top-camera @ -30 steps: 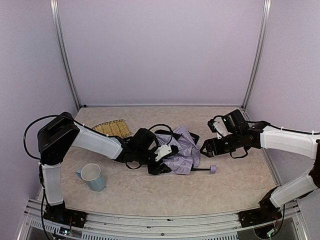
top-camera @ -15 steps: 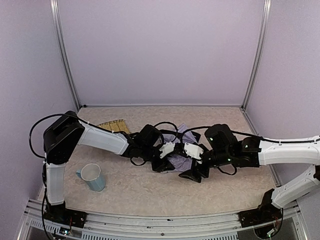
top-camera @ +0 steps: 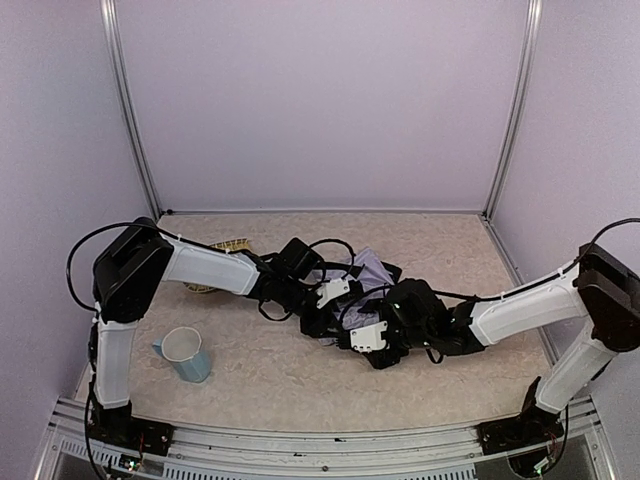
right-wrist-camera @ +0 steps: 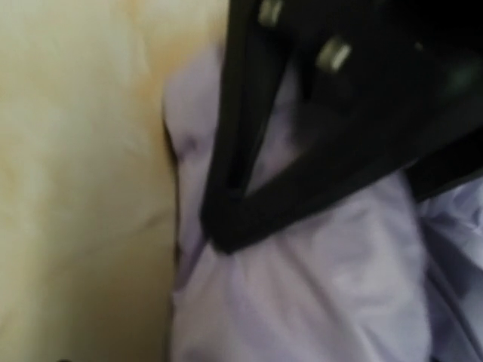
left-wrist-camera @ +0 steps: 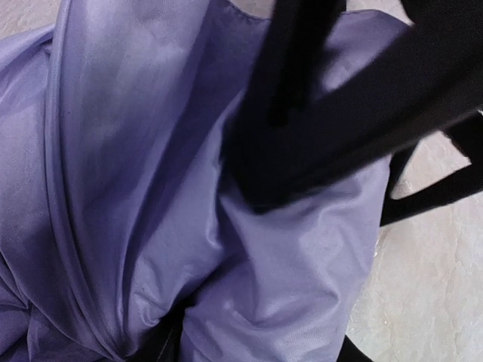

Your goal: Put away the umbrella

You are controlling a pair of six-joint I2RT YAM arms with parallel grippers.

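Note:
The umbrella (top-camera: 372, 268) lies crumpled mid-table as pale lavender fabric, mostly covered by both grippers. My left gripper (top-camera: 322, 310) reaches in from the left and is shut on a bunch of its fabric. In the left wrist view the umbrella's folds (left-wrist-camera: 151, 188) fill the frame and gather toward the bottom edge. My right gripper (top-camera: 364, 344) sits low at the umbrella's near edge, right next to the left one, and is open. In the right wrist view the umbrella (right-wrist-camera: 339, 286) lies on the table beneath it. A black finger (right-wrist-camera: 302, 151) of the other gripper crosses above.
A light blue mug (top-camera: 186, 354) stands at the near left. A woven straw mat (top-camera: 228, 246) lies behind the left arm. Both forearms cross the middle of the beige table (top-camera: 300, 385), and cables loop above the umbrella.
My right arm has swung from the right side leftward and down onto the umbrella, opening wider. The left gripper has stayed in place, keeping its hold, and the fabric is more bunched.

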